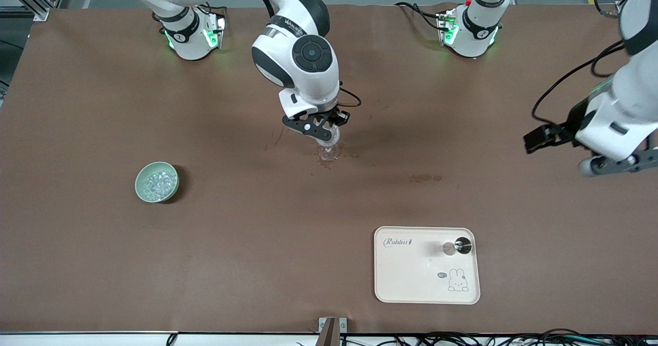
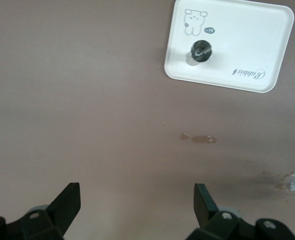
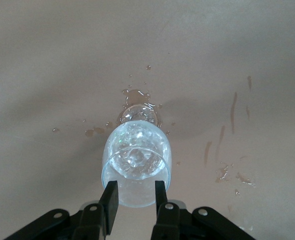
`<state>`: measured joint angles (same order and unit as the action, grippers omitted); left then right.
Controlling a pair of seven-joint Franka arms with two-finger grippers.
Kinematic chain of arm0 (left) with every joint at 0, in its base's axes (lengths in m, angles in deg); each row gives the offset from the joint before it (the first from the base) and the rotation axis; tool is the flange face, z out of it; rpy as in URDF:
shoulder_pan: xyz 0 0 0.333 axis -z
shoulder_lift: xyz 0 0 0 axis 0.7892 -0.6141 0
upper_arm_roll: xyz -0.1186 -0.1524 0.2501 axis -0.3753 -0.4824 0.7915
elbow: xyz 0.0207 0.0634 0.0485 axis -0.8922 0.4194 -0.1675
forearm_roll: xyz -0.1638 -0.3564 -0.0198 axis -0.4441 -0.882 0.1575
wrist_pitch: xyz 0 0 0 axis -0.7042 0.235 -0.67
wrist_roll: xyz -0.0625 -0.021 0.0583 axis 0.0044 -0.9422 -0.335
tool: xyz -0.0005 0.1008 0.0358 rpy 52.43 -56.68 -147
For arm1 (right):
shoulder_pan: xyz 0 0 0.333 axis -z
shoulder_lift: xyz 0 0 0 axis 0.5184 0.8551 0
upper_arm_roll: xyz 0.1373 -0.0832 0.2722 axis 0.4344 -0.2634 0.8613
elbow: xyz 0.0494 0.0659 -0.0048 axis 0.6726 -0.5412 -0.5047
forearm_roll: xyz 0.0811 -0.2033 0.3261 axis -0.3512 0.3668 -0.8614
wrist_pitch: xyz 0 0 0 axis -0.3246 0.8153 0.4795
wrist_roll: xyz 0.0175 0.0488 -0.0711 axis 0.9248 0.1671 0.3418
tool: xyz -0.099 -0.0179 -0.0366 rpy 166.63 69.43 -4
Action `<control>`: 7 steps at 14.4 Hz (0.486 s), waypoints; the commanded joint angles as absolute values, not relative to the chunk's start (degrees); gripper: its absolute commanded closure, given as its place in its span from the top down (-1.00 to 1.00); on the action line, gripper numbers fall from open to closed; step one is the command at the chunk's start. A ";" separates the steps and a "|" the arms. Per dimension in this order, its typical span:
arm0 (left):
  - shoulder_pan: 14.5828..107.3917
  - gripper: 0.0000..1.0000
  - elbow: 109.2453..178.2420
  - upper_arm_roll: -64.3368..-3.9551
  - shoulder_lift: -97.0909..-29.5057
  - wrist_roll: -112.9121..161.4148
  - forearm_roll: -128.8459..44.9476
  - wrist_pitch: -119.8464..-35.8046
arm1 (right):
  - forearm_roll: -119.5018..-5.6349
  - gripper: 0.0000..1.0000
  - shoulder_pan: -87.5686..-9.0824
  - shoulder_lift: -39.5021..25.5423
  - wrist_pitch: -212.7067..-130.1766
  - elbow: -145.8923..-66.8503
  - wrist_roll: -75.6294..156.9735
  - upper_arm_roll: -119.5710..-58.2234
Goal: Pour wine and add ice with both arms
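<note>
Your right gripper hangs low over the middle of the desk, its fingers set narrowly apart at the rim of an upright wine glass; whether they pinch the rim or have just let go, you cannot tell. Ice already sits in the glass, so that step looks done or nearly so. More ice fills the green bowl toward the right arm's end. No wine shows in the glass, and no bottle is visible; only a stopper stands on the cream tray. Wet stains mark the desk. Your left gripper is drawing away, fingers spread wide, empty, over bare desk at the left arm's end.
</note>
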<state>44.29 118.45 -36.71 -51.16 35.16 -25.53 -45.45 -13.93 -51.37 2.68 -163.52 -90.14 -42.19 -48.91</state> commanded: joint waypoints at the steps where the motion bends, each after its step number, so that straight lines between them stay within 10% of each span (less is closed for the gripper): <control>1: 49.98 1.00 123.91 -27.19 -44.55 29.33 -28.03 -45.65 | -12.71 0.25 -50.57 2.52 -162.26 -87.08 -42.93 -48.38; 4: 55.52 1.00 127.95 -18.57 -39.89 25.90 -31.02 -45.74 | -12.45 0.88 -48.38 -1.33 -156.47 -84.43 -43.02 -48.47; 7: 58.70 1.00 131.38 -15.47 -36.37 25.01 -31.02 -46.09 | -11.13 1.00 -42.77 -8.80 -153.32 -84.87 -40.05 -48.38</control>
